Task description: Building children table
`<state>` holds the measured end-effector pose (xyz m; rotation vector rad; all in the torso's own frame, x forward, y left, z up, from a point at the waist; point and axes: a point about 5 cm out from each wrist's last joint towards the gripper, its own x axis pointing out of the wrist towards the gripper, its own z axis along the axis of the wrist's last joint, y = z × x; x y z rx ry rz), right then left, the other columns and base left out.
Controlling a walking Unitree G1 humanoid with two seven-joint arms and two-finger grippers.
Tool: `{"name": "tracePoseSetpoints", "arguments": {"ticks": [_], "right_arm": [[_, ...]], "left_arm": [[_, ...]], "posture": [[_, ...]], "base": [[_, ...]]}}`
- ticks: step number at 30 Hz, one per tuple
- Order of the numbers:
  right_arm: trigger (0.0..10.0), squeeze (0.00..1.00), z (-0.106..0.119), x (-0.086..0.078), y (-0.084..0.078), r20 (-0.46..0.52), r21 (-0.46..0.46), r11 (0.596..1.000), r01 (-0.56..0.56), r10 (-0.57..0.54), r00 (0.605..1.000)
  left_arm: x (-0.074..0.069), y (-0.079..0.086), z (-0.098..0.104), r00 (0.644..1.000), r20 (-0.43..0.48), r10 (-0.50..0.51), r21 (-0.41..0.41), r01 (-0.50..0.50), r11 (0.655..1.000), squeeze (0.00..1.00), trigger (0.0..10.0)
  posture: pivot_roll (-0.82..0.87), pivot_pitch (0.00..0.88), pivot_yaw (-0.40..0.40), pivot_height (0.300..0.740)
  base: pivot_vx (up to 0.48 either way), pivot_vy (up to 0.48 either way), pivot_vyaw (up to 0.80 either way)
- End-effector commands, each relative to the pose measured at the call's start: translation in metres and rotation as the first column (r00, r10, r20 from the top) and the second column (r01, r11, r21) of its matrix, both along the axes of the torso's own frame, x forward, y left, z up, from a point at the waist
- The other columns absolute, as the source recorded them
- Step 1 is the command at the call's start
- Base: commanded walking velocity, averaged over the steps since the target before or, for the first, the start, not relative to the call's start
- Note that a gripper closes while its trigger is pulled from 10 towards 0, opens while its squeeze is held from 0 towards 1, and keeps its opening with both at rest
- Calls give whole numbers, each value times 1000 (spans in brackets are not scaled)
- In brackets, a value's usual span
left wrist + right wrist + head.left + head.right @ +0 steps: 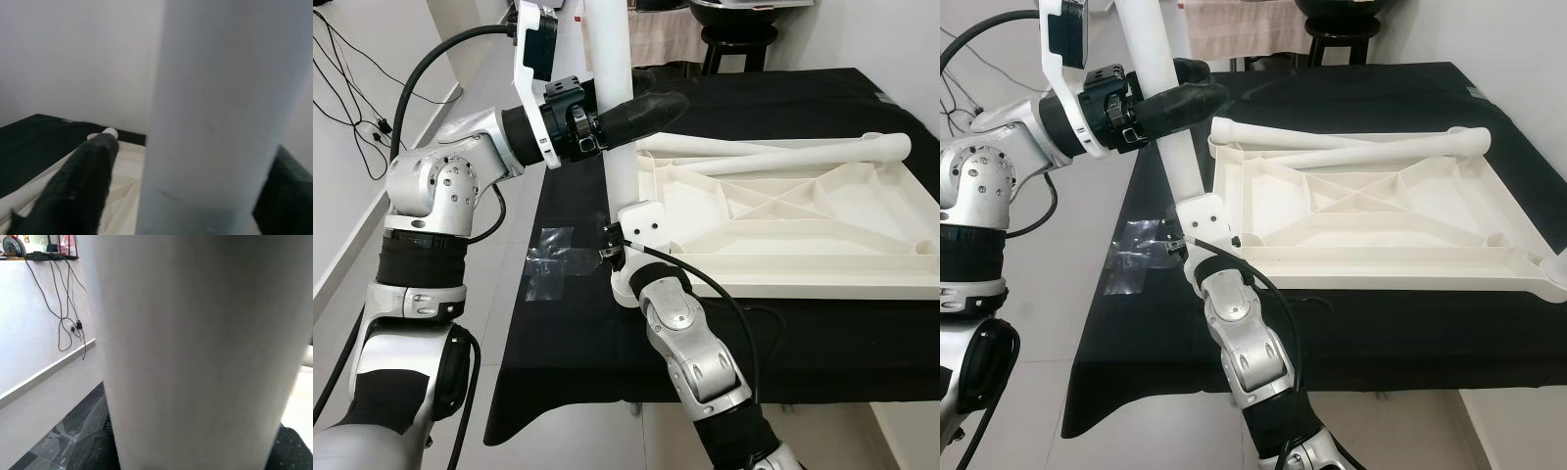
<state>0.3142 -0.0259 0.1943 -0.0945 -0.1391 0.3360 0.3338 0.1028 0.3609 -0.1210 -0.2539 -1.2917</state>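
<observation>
A white table top (822,279) lies upside down on a black cloth. A white table leg (607,49) stands upright at its near-left corner. My left gripper (656,108) is open around the leg high up, one black finger (73,186) on each side of it. My right gripper (625,262) is low at the foot of the same leg, by the corner socket. Its wrist view shows the leg (195,352) pressed close between dark fingers, so it is shut on the leg. Two more white legs (783,157) lie across the far side of the table top.
The black cloth (568,343) covers a low table whose left and front edges drop to the tiled floor. A patch of clear tape (548,259) sticks to the cloth beside the leg. Cables (352,88) trail along the left wall. A dark stool (739,39) stands behind.
</observation>
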Motion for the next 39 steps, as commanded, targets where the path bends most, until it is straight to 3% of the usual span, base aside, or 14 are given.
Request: {"name": "tracePoseSetpoints", "arguments": {"ticks": [1, 9, 11, 12, 15, 18, 19, 26, 27, 28, 29, 36, 37, 39], "right_arm": [[0, 0, -33, -11, 22, -197, 33, 995, -94, 99, 976], [0, 0, -36, -7, 17, -246, 70, 996, -60, 75, 966], [1765, 0, -37, -7, 17, -253, 76, 996, -54, 72, 965], [8000, 0, -37, -6, 16, -260, 79, 996, -44, 63, 964], [10000, 0, -38, -5, 14, -274, 90, 996, -28, 52, 960], [10000, 0, -36, -3, 12, -278, 112, 993, -36, 66, 958], [10000, 1000, -33, -1, 12, -268, 136, 988, -70, 105, 958], [10000, 1000, -4, 13, 6, -92, 100, 926, -365, 374, 923], [10000, 267, 1, 21, -3, -74, 27, 896, -444, 445, 892], [10000, 267, 1, 21, -3, -74, 27, 896, -444, 445, 892], [10000, 0, 2, 24, -9, -76, -5, 881, -473, 471, 879], [9765, 0, 10, 39, -30, -85, -81, 821, -566, 560, 824], [2627, 0, 11, 43, -34, -90, -98, 816, -570, 563, 821], [0, 0, 12, 47, -38, -96, -121, 813, -570, 562, 822]], "left_arm": [[1, 3, -1, 1000, 17, 19, 31, -19, 999, 0, 0], [2, 1, -12, 998, 42, 36, 90, -40, 995, 0, 0], [2, 1, -13, 998, 43, 37, 94, -41, 995, 0, 0], [3, 1, -13, 998, 42, 37, 95, -41, 995, 0, 0], [3, 1, -14, 998, 43, 37, 96, -41, 995, 0, 0], [3, 1, -14, 998, 44, 35, 96, -39, 995, 0, 0], [4, 1, -13, 998, 44, 34, 97, -38, 995, 0, 0], [7, 4, -7, 999, 46, 11, 115, -16, 993, 0, 0], [8, 4, -5, 999, 46, 1, 117, -6, 993, 0, 0], [8, 4, -5, 999, 46, 1, 117, -6, 993, 0, 0], [8, 3, -4, 999, 46, -5, 118, 0, 993, 0, 0], [8, 2, -3, 999, 41, -20, 117, 15, 993, 0, 0], [8, 2, -3, 999, 38, -22, 115, 18, 993, 0, 0], [8, 2, -4, 999, 34, -24, 109, 20, 994, 0, 0]], "posture": [[36, 128, 67, 740], [35, 125, 66, 740], [33, 126, 66, 740], [33, 126, 66, 740], [32, 127, 66, 740], [32, 127, 66, 740], [34, 129, 71, 740], [38, 130, 79, 740], [41, 132, 79, 740], [41, 132, 79, 740], [42, 132, 78, 740], [45, 140, 78, 740], [43, 142, 77, 740], [43, 142, 77, 740]], "base": [[0, 0, 0], [0, 0, 0], [0, 0, 0], [0, 0, 0], [0, 0, 0], [0, 0, 0], [0, 0, 0], [0, 0, 0], [0, 0, 0], [0, 0, 0], [0, 0, 0], [0, 0, 0], [0, 0, 0], [0, 0, 0]]}}
